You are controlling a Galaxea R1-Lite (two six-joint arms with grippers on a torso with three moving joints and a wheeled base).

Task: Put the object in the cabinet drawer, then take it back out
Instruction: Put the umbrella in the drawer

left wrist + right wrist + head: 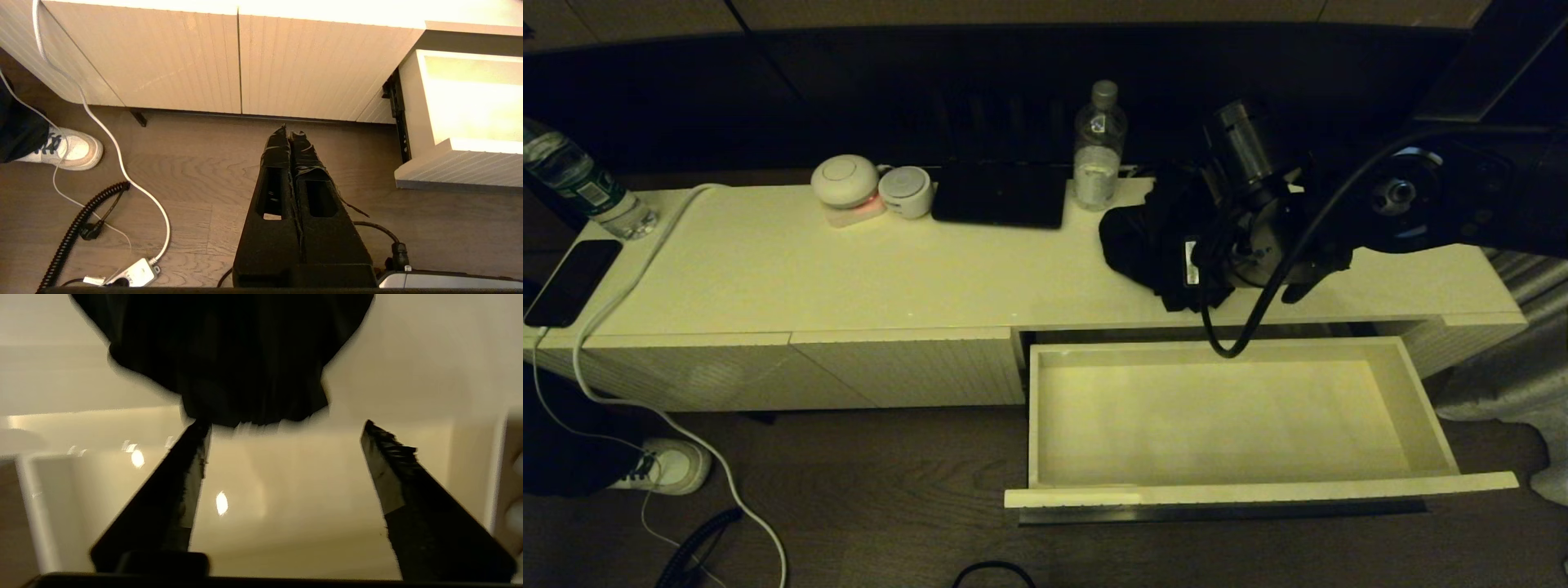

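Observation:
The object, a black folded fabric bundle, lies on the cabinet top just behind the open drawer. It fills the far end of the right wrist view. My right gripper is open just short of it, with one fingertip at the bundle's edge and nothing between the fingers. The right wrist hovers over the cabinet top beside the bundle. The cabinet drawer is pulled out, its pale interior bare, and shows again in the left wrist view. My left gripper hangs shut over the floor.
A water bottle stands right behind the bundle, next to a flat black pad and two round white devices. Far left are a phone, another bottle and a white cable. A shoe is on the floor.

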